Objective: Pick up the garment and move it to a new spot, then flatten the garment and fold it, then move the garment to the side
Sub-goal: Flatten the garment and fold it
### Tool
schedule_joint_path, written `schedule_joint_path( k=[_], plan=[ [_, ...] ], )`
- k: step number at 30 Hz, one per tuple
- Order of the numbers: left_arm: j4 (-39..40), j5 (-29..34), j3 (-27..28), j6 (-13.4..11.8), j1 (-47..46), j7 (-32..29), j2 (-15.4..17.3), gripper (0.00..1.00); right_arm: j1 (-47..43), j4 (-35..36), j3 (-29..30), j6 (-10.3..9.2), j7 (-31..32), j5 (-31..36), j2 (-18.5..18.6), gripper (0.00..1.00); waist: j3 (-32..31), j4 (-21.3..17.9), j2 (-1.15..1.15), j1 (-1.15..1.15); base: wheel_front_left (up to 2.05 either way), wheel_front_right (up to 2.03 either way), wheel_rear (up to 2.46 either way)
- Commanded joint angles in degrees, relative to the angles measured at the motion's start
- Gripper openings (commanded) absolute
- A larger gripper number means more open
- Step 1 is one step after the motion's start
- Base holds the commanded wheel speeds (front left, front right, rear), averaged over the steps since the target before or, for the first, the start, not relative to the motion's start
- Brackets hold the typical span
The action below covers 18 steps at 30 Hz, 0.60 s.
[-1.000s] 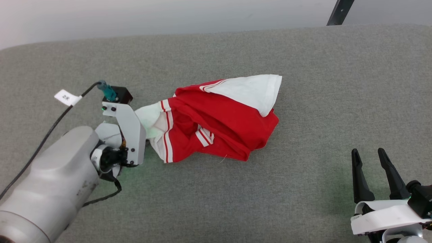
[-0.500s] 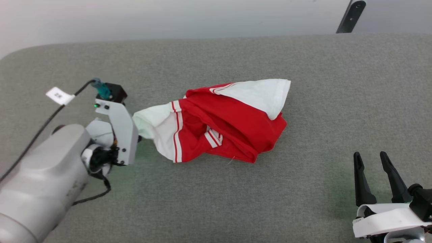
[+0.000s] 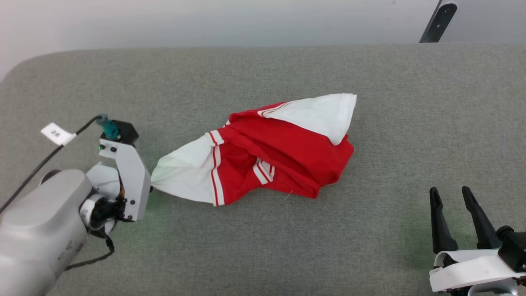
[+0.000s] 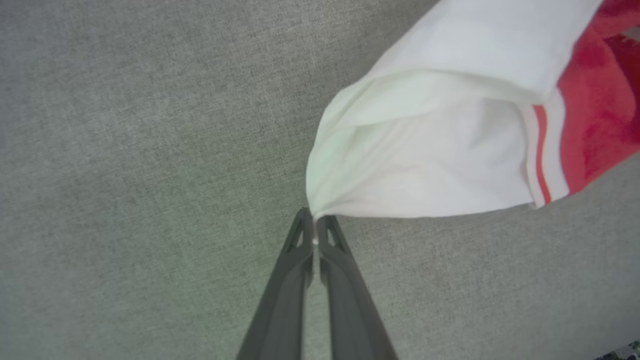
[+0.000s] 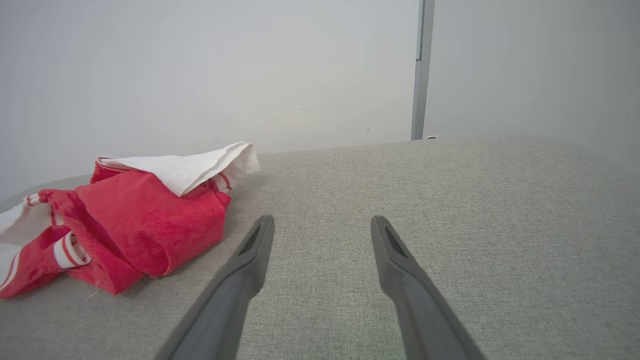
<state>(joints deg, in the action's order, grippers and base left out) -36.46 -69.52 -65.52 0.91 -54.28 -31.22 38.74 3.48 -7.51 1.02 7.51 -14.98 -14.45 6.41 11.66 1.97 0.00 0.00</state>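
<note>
The garment [image 3: 283,152], a red T-shirt with white sleeves and red-and-white striped trim, lies crumpled in the middle of the grey padded table [image 3: 263,246]. One white sleeve [image 3: 185,170] is stretched out to the left. My left gripper [image 4: 315,222] is shut on the tip of that sleeve [image 4: 425,165]; in the head view its fingers are hidden under the wrist [image 3: 123,181]. My right gripper [image 3: 451,197] stands open and empty at the lower right, well clear of the garment [image 5: 135,220], its fingers [image 5: 250,250] pointing toward the far edge.
A pale wall runs behind the table's far edge, with a dark slanted post [image 3: 437,20] at the upper right. A cable with a white tag [image 3: 57,133] trails from my left wrist. Bare grey fabric surrounds the garment on all sides.
My left gripper has shut on the sleeve tip and pulled it left and toward me, stretching the white sleeve out. The head camera has shifted a little. The right arm has stayed put.
</note>
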Motion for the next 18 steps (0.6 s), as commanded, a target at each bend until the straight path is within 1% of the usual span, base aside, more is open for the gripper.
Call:
schedule_joint_path(
  k=[1,7,8,9,10,11,13,14,15,18],
  plan=[
    [0.20,0.13,0.01,-0.75,0.71,0.27,0.29,0.00,0.49,0.18,-0.04,-0.04,-0.29,-0.43,0.32,1.00,0.24,-0.23,0.00,0.00,0.00,0.00,0.00],
    [0.47,-0.44,0.73,-2.37,1.60,1.38,1.14,0.00,0.70,0.04,0.19,-0.04,-0.29,-0.67,0.66,1.00,0.45,-0.83,0.00,0.00,0.00,0.00,0.00],
    [0.57,-0.56,0.80,-2.46,1.74,1.50,1.17,0.02,0.61,0.00,0.23,-0.04,-0.29,-0.71,0.67,1.00,0.40,-0.88,0.00,0.00,0.00,0.00,0.00],
    [0.64,-0.58,0.82,-2.54,1.84,1.55,1.20,0.06,0.57,-0.09,0.26,-0.04,-0.29,-0.75,0.67,1.00,0.32,-0.89,0.00,0.00,0.00,0.00,0.00],
    [0.72,-0.56,0.80,-2.60,1.83,1.54,1.23,0.14,0.55,-0.12,0.32,-0.04,-0.29,-0.76,0.68,1.00,0.26,-0.90,0.00,0.00,0.00,0.00,0.00],
    [0.82,-0.48,0.77,-2.77,1.86,1.52,1.24,0.30,0.52,-0.16,0.38,-0.04,-0.29,-0.75,0.65,1.00,0.21,-0.89,0.00,0.00,0.00,0.00,0.00],
    [1.04,-0.64,0.97,-2.99,2.10,1.83,1.23,0.49,0.38,-0.23,0.42,-0.04,-0.29,-0.71,0.56,1.00,-0.06,-0.87,0.00,0.00,0.00,0.00,0.00],
    [1.12,-0.64,1.10,-3.00,2.14,2.30,1.32,0.83,0.30,-0.23,0.43,-0.04,-0.29,-0.71,0.54,1.00,-0.14,-0.84,0.00,0.00,0.00,0.00,0.00],
    [1.19,-0.57,1.18,-3.04,2.17,2.49,1.35,1.00,0.24,-0.24,0.48,-0.04,-0.29,-0.70,0.53,1.00,-0.21,-0.79,0.00,0.00,0.00,0.00,0.00],
    [1.60,-0.24,1.19,-3.15,2.09,2.98,1.37,1.00,0.02,-0.24,0.65,-0.04,-0.29,-0.61,0.54,1.00,-0.47,-0.52,0.00,0.00,0.00,0.00,0.00]
  ],
)
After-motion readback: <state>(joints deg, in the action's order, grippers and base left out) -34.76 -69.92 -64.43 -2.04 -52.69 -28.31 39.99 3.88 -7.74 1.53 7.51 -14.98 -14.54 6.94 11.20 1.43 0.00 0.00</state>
